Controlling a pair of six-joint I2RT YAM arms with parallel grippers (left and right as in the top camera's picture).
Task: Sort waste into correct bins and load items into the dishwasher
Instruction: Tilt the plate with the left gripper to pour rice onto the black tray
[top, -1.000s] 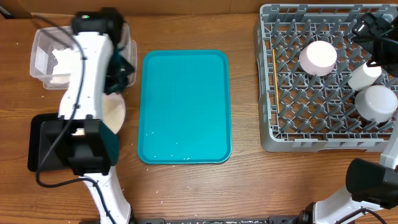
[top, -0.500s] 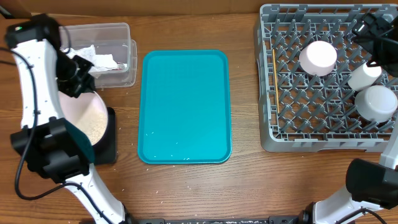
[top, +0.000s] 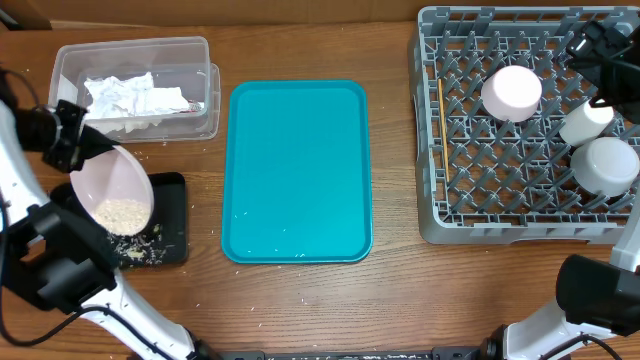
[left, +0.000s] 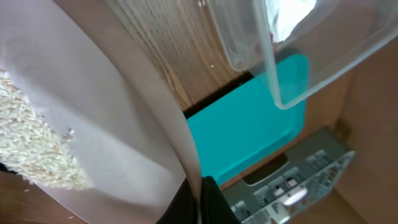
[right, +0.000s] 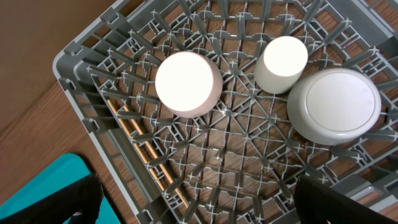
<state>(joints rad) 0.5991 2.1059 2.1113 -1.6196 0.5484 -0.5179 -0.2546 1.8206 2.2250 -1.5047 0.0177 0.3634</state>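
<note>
My left gripper (top: 63, 141) is shut on the rim of a large pale-pink plate (top: 108, 182) and holds it tilted over the black tray (top: 170, 225). Loose rice (top: 122, 214) sits at the plate's low edge, with some grains on the tray. In the left wrist view the jaws (left: 200, 200) pinch the plate rim (left: 112, 106), rice (left: 34, 149) at its left. The clear tub (top: 135, 62) holds crumpled napkins (top: 125, 95). The dish rack (top: 450, 150) holds a bowl (top: 512, 92), a cup (top: 586, 121), a small dish (top: 608, 164) and chopsticks (top: 440, 110). My right gripper (right: 199, 205) is open above the rack.
The teal tray (top: 297, 170) lies between the bins and the rack. A few grains lie on the wooden table (top: 300, 310) in front. The tub's corner (left: 298, 56) hangs close to the plate in the left wrist view.
My left arm swung left from over the tub, carrying the plate. The plate now tilts over the black tray, and rice has slid to its low edge and onto the tray. The right arm is still.
</note>
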